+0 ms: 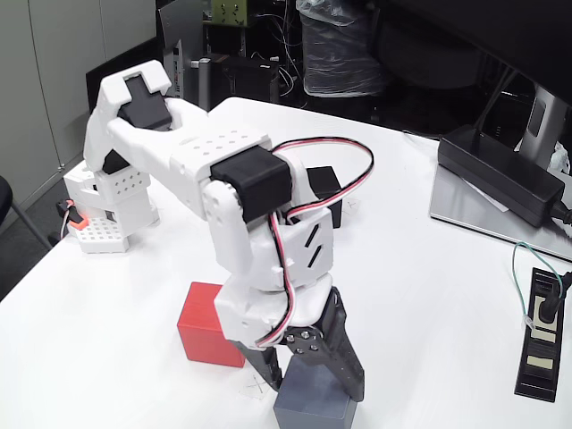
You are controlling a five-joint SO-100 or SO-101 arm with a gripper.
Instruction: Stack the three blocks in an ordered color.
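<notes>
I've got the gripper (308, 382) low at the near edge of the table (429, 295), fingers straddling the top of the grey block (315, 404). One finger sits on its left side, the other on its right face. Whether they're pinching it or just around it I can't tell from this angle, and I can't tell if the block is off the surface.

The red block (207, 323) is just beside the grey one, to its left in the fixed view, flat on the table, prob. as the next piece or the base. The black block (323, 192) is further back toward the middle, mostly hidden behind the arm (268, 241), so it's well apart from the other two.

My read: this is the grasp step on grey, nothing stacked yet. The power adapter (509, 174) by the right edge is out of the way.
</notes>
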